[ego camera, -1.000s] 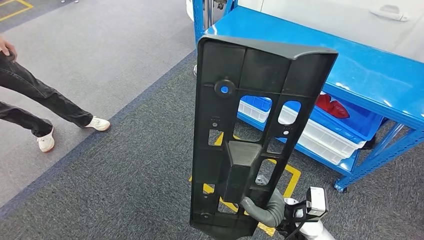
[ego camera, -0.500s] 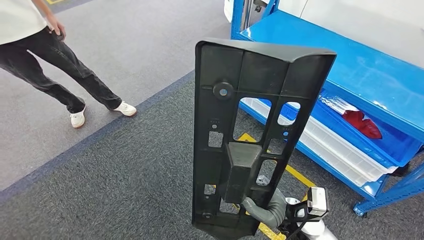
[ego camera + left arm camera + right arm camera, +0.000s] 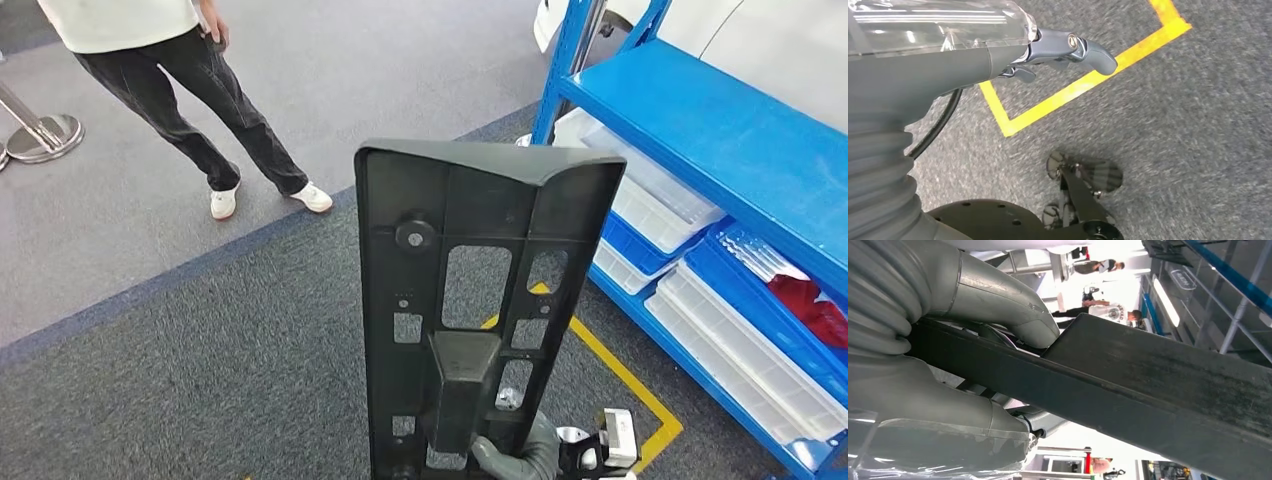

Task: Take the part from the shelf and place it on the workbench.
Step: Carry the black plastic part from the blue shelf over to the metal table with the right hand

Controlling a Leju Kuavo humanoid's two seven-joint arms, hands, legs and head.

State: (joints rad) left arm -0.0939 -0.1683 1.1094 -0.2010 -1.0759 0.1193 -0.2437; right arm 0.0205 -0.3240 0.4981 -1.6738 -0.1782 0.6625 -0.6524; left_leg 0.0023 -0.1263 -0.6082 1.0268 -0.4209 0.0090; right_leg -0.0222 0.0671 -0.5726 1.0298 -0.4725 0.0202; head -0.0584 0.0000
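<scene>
Carry step: right hand (image 3: 520, 455) grasps the black part (image 3: 480, 300) upright at its lower end, beside the blue shelf (image 3: 720, 120). Left hand (image 3: 1048, 50) hangs released. Next: locate workbench, set down.

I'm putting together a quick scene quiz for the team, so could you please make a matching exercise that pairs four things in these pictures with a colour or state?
Things:
1. black part
2. shelf
3. floor line
4. left hand

Colour or state:
A. yellow
B. blue
C. hangs over the carpet, holding nothing
D. held upright by the right hand

Pairs: 1-D, 2-B, 3-A, 4-C
</scene>
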